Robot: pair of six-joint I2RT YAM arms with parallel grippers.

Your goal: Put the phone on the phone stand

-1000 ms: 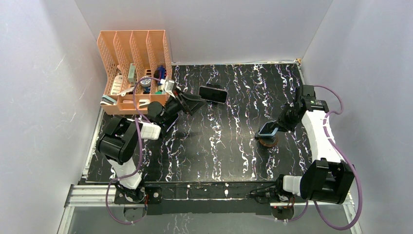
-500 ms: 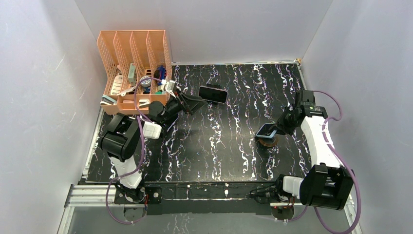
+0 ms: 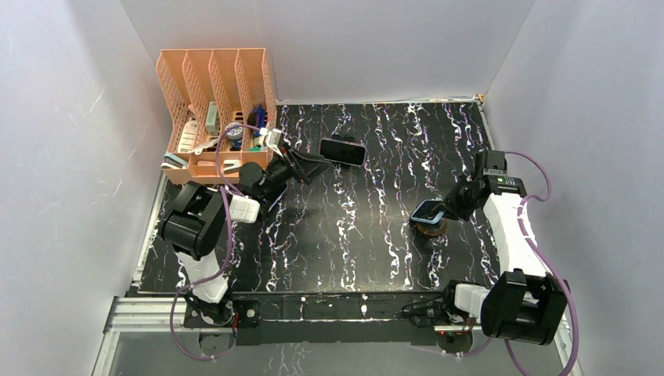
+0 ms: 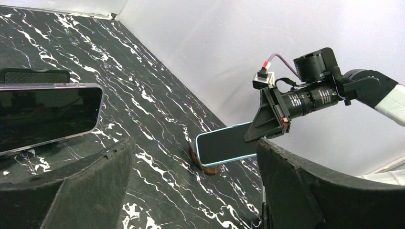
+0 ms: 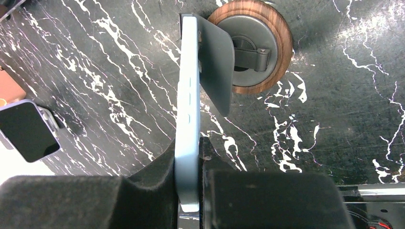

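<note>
A light-blue phone [image 3: 429, 210] is held on edge by my right gripper [image 3: 448, 207], which is shut on its near end. Its back lies against the grey tilted plate [image 5: 217, 67] of the phone stand, whose round wooden base [image 5: 282, 47] sits on the black marbled table. The right wrist view shows the phone [image 5: 187, 95] pinched between both pads. The left wrist view shows the phone [image 4: 224, 145] over the base [image 4: 210, 168]. My left gripper [image 3: 313, 166] is open and empty at the back left, just short of a second dark phone [image 3: 343, 150].
The second phone [image 4: 47, 114] lies propped on a dark holder at the back middle of the table. An orange file organizer [image 3: 215, 117] with small items stands at the back left corner. White walls enclose the table on three sides.
My right wrist has sunk slightly, while the blue phone has stayed at the stand, tilting slightly. The left arm has not moved.
</note>
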